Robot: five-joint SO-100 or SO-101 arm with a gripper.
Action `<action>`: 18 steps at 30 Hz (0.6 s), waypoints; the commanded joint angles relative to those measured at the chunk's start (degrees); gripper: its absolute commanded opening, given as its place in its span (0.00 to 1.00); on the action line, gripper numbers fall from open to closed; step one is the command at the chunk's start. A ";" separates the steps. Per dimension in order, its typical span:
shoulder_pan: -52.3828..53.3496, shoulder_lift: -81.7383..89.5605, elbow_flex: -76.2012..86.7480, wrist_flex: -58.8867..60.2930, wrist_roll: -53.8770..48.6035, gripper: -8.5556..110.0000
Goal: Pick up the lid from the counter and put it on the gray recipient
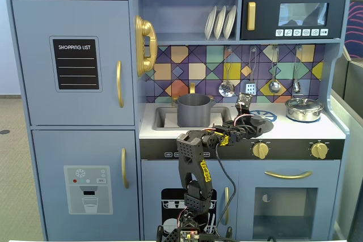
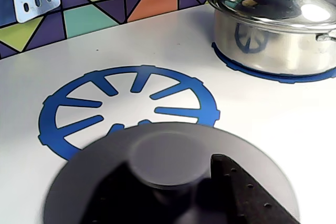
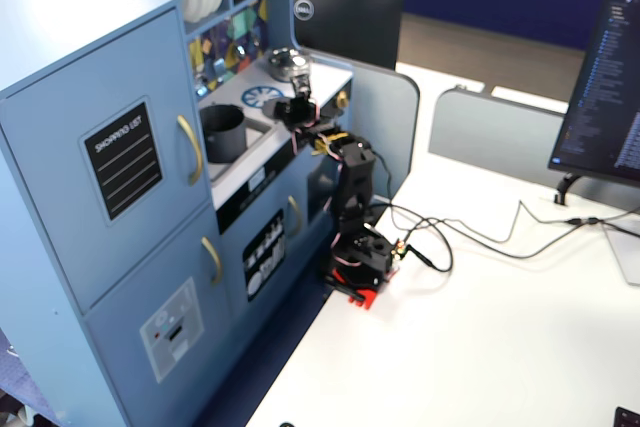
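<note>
The lid (image 2: pixel 173 182) fills the bottom of the wrist view, blurry, overlapping the 6 o'clock edge of the blue burner ring (image 2: pixel 126 103) printed on the white counter (image 2: pixel 273 124). The gripper (image 2: pixel 210 192) looks clamped on its knob. The gray pot (image 1: pixel 194 110) stands uncovered in the sink (image 1: pixel 164 118). At 2 o'clock sits 1 shiny silver pot (image 2: pixel 273 30).

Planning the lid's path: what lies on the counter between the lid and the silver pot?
In the wrist view, only bare white counter and part of the blue burner ring lie between the lid and the silver pot.
</note>
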 commanded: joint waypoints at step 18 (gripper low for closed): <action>-3.16 16.70 -3.25 5.98 2.64 0.07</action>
